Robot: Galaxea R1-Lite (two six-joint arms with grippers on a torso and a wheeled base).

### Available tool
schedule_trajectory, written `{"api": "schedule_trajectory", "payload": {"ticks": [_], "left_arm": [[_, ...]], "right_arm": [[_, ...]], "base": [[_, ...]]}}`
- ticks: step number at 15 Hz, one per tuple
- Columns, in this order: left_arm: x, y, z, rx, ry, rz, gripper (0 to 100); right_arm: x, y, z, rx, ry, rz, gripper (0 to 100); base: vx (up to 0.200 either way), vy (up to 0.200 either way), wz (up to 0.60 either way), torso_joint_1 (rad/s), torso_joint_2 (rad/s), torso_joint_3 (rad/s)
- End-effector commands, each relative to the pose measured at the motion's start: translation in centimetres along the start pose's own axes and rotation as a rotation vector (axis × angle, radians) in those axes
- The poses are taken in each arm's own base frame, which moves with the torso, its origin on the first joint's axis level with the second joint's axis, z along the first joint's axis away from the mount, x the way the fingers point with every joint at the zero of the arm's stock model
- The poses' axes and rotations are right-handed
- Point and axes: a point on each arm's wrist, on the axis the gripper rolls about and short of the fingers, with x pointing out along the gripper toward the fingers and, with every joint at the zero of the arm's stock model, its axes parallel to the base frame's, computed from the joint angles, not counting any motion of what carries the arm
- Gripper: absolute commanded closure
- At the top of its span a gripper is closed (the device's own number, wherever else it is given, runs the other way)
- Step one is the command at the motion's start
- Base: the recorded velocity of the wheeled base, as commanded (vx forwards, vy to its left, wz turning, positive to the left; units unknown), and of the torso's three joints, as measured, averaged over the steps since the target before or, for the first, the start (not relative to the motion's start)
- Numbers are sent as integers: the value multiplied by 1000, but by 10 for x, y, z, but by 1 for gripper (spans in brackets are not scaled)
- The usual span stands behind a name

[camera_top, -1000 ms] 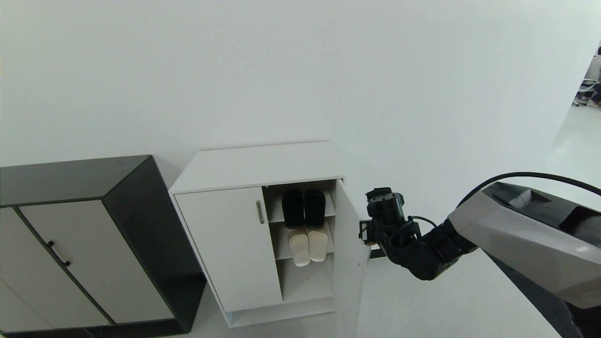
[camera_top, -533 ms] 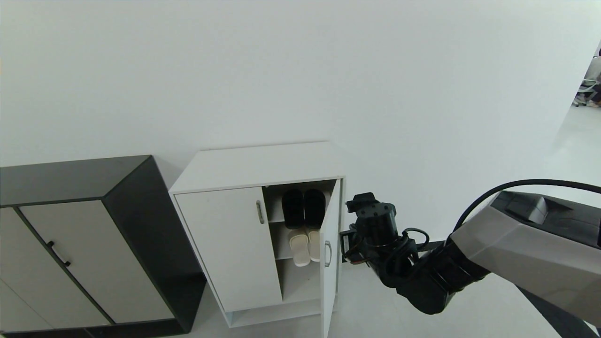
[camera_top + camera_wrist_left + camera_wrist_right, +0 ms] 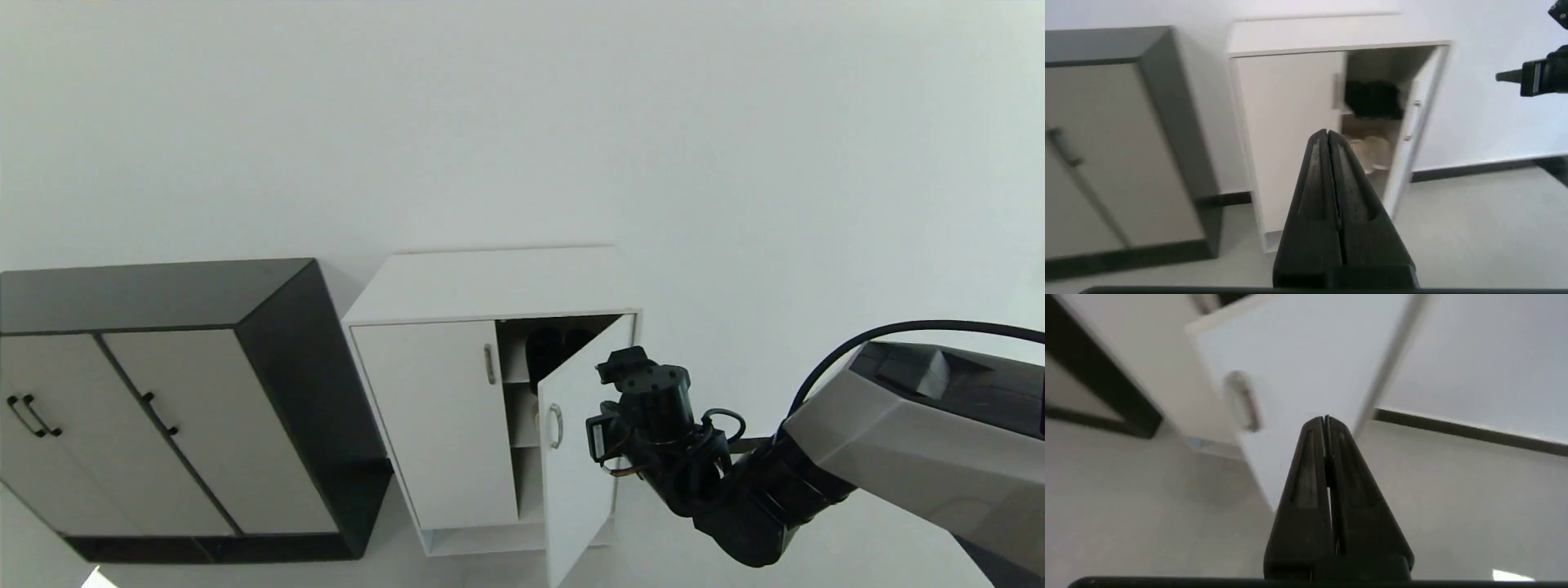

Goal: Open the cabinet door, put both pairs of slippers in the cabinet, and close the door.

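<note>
Holds right fingers (image 3: 1310, 465), pressed together and empty, beside the half-open cabinet door (image 3: 575, 465), lower centre (left fingers (image 3: 1313, 175) likewise).

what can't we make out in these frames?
- Beige slippers: head view, mostly hidden behind the right door.
- Bottom compartment: left wrist view, blocked by the left claw.
- Right claw touching the door or not: right wrist view cannot settle it.
- Door's bottom edge: head view, cut off by the frame.
</note>
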Motion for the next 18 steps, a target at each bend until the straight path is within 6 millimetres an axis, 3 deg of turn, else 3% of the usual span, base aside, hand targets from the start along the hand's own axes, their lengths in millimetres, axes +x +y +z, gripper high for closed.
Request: {"api": "schedule_trajectory", "payload": {"ticks": [1,5,8,12,18], "left_arm": [[0,0,0,-1,1,0,100],[0,0,0,1,1,0,100],[0,0,0,1,1,0,100],[0,0,0,1,1,-2,100],[0,0,0,1,1,-2,100]], "right_arm": [[-1,-1,-5,-3,-1,24,100],[2,-6,-15,-3,5,22,100],[-2,-25,-17,4,19,-12,100],[-10,-31,-29,-4,51,1,100],[-10,-32,-32,-6,62,6,100]], "base": [[0,0,0,0,0,0],[0,0,0,0,0,0],[0,0,0,0,0,0],[200,0,0,4,2,2],[200,0,0,0,4,4]]}}
